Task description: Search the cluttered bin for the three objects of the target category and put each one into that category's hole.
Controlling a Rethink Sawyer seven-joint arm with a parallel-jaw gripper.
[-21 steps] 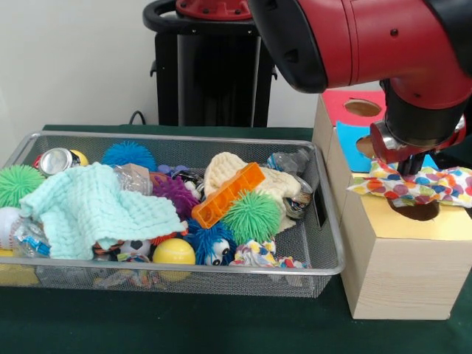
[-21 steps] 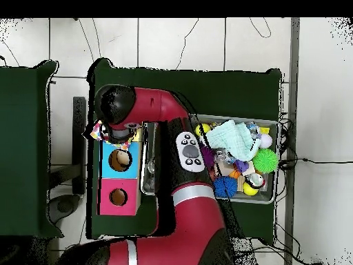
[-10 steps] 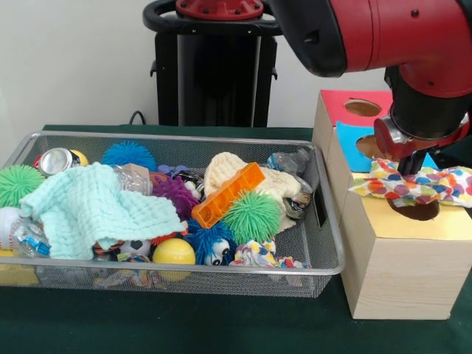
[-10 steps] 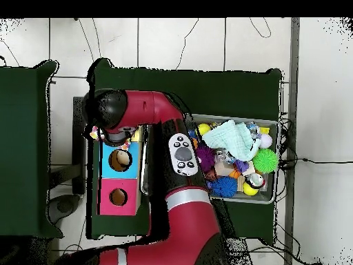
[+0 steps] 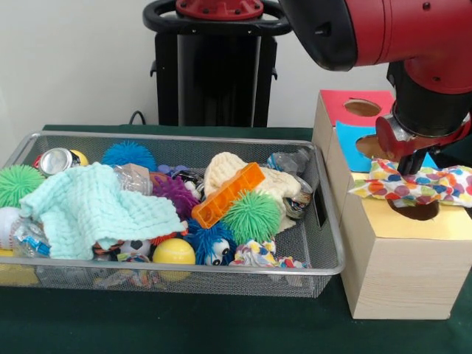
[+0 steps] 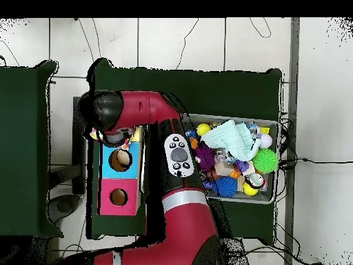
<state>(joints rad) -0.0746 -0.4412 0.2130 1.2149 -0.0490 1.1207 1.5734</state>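
Arm shifts slightly vs 1 s ago; tool [image 5: 410, 165] over yellow hole [image 5: 415, 211], grip unclear; dotted cloth [image 5: 413, 184] drapes hole, not yet dropped.

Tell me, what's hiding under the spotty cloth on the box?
Under the spotty cloth you can see part of a dark round hole in the yellow top of the box. The cloth covers the rest of the hole, and nothing inside it shows.
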